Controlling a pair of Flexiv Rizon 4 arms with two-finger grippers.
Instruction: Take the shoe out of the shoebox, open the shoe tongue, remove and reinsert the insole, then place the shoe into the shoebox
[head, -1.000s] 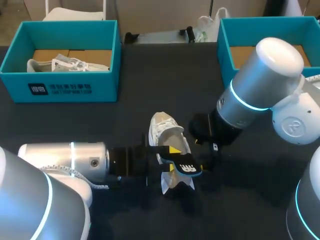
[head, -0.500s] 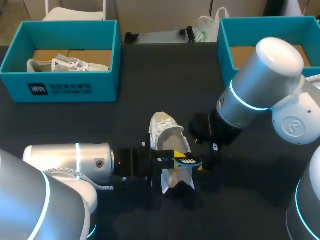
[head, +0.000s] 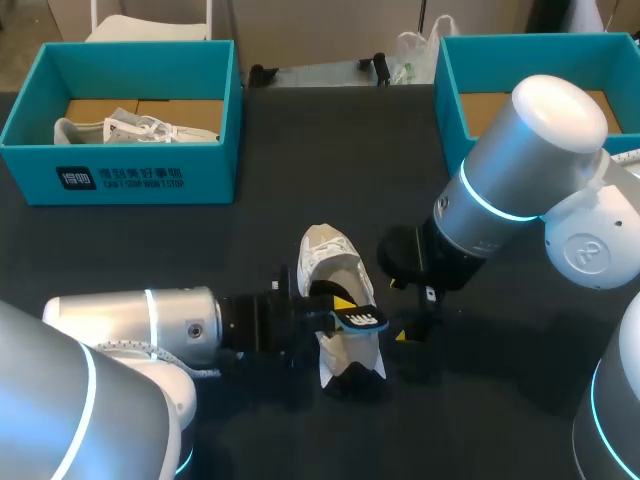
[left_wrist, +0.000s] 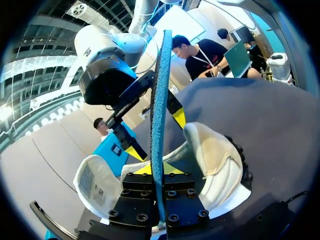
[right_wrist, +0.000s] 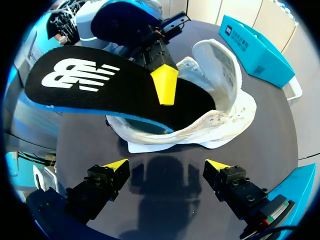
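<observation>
Clamping the insole (head: 362, 318) from both faces, the left gripper (left_wrist: 159, 169) has its yellow-tipped fingers pressed tight on it, directly over the shoe (head: 335, 270); the insole is black on top and blue underneath; one end reaches into the shoe's opening, while the other end hangs out past the shoe's rim; the white shoe rests on the dark table (head: 200, 240), with its tongue (right_wrist: 222, 57) standing up and folded back from the opening; the right gripper (right_wrist: 167, 167) sits just beside the shoe on the side opposite the left arm, fingers spread apart with nothing between them, low over the table and not touching the shoe; a teal shoebox (head: 140, 160) stands well apart from the shoe, beyond it on the left arm's side, and holds a second pale shoe (head: 135, 128); another teal box (head: 450, 90) stands well apart from the shoe, beyond it on the right arm's side.
</observation>
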